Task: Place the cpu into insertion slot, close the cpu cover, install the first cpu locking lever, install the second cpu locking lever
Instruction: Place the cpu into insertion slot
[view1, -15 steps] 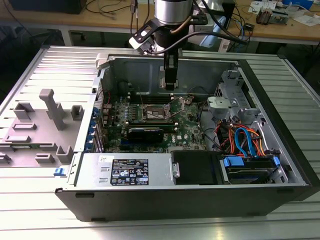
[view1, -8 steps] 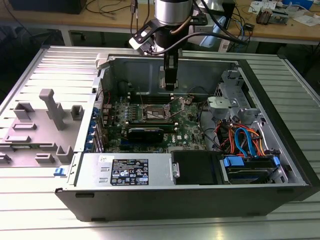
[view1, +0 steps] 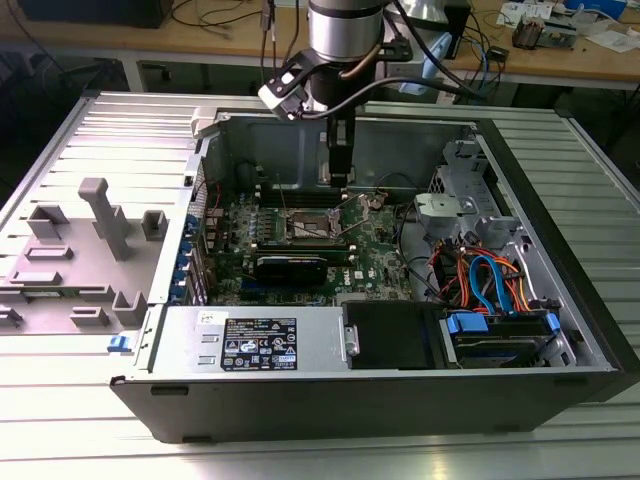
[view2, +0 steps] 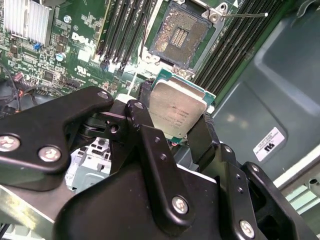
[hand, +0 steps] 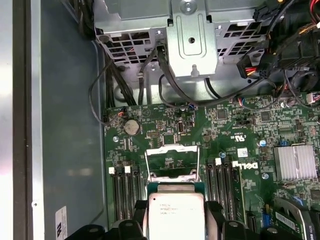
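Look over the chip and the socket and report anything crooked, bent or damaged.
Nothing stands out. The cpu is gripped by its edges in the claw, clear of the motherboard, with no visible damage. The insertion slot lies open and bare, with nothing in it.

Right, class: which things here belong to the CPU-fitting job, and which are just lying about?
Job: the cpu, gripped in the pincer; the insertion slot, empty; the cpu cover, raised.
Lying about: heatsink; coin battery; coloured cables; grey plastic fixture beside the case.
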